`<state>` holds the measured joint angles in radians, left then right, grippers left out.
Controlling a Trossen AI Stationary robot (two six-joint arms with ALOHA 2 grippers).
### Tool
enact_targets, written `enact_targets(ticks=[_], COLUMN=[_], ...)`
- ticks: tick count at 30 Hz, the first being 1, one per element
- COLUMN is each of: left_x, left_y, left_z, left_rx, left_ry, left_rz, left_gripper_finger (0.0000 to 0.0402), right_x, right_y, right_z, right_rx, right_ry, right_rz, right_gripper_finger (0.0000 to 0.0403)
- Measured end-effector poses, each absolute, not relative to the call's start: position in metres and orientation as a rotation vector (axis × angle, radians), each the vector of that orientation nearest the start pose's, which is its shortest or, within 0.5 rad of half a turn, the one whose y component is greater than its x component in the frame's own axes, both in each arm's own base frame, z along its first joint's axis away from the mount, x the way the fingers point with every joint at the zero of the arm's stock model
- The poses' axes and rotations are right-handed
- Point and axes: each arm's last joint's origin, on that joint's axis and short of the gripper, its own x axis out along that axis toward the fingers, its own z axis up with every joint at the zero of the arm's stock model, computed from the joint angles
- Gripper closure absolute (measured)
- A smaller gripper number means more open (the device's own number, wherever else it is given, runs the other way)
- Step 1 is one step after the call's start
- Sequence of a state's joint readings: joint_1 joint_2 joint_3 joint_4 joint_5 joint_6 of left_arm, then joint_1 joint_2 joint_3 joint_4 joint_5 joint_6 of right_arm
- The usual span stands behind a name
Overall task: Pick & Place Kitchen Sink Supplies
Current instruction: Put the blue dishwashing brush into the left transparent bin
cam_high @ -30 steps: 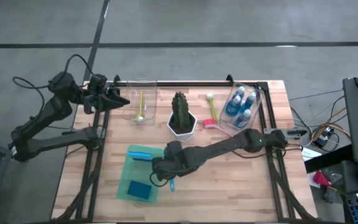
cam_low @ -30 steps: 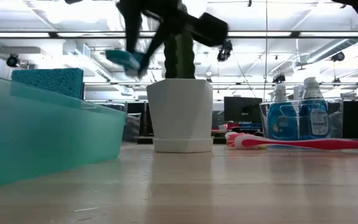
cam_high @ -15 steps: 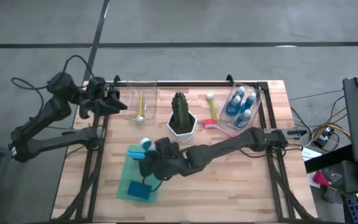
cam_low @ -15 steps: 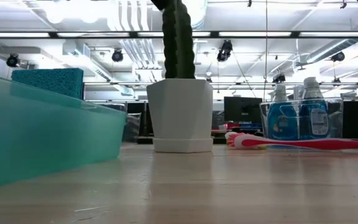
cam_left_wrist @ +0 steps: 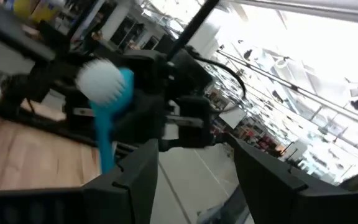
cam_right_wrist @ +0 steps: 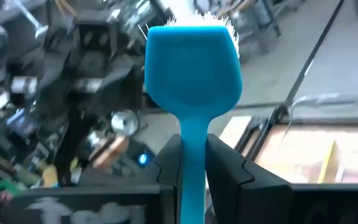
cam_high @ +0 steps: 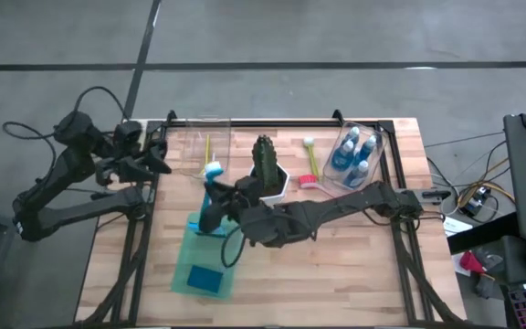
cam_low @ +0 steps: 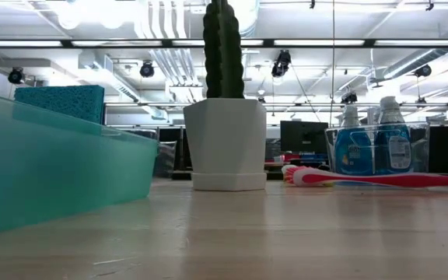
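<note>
Blue brush (cam_high: pixel 212 174), pinched in the right hand (cam_high: pixel 215 212), has swung up toward the left hand (cam_high: pixel 158 164), partly open.

Blues, greens and pale wood fill your table.
You see a bright blue plastic brush (cam_right_wrist: pixel 192 68) with white bristles, a translucent green tray (cam_high: pixel 184 258) bearing a dark blue sponge (cam_high: pixel 207 279), a pink brush (cam_low: pixel 379 179), and a green cactus (cam_low: pixel 223 48) in a white pot (cam_low: pixel 227 144).

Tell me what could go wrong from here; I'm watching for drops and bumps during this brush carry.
1. The right gripper pinches the blue brush only by its thin handle, so it may swivel or slip.
2. In the high view the brush head sits close to the cactus and the clear bin holding the yellow brush; a swing could clip either.
</note>
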<state>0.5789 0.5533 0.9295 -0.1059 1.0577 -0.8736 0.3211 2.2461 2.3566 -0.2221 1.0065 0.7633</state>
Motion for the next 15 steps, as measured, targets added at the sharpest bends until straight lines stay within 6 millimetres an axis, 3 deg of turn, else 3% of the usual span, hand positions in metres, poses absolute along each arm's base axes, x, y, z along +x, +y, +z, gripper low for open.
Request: enact_targets(ticks=[8, 15], left_x=[0.073, 0.077], left_y=[0.017, 0.023], left_z=[0.412, 0.402], left_rx=[-0.548, -0.548], left_ry=[-0.013, -0.007], left_rz=[-0.521, -0.373], left_gripper_finger=[0.0200, 0.0200], right_x=[0.489, 0.491], right_y=[0.110, 0.097], right_z=[0.410, 0.420], right_rx=[0.664, 0.686], right_ry=[-0.333, -0.410], right_rz=[-0.722, -0.675], right_gripper_finger=[0.0358, 0.0357])
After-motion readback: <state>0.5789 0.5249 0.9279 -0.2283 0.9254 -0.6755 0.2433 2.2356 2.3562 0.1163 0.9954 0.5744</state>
